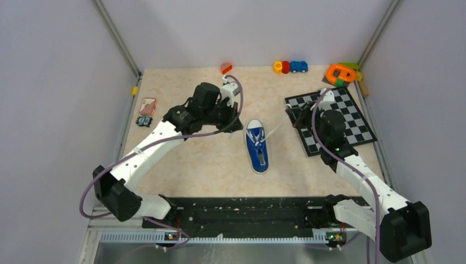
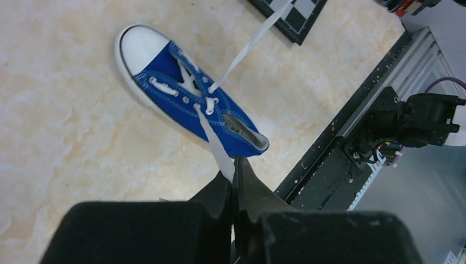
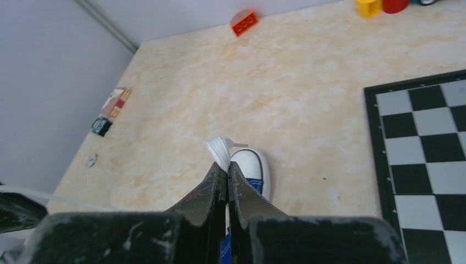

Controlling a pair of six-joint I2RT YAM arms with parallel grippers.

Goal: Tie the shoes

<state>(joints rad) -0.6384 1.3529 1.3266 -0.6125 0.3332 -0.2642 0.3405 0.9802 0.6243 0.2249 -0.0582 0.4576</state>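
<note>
The small blue sneaker lies mid-table with its white toe cap pointing to the far side. It also shows in the left wrist view, and its toe cap shows in the right wrist view. My left gripper hovers just left of the shoe, shut on one white lace at its tips. My right gripper sits to the shoe's right, over the board's edge, shut on the other lace's end. That lace runs taut from the eyelets toward the right arm.
A black-and-white chessboard mat lies at the right. An orange brick, yellow and red blocks with a blue toy car and an orange ring toy line the far edge. Cards lie at the left. A black rail spans the front.
</note>
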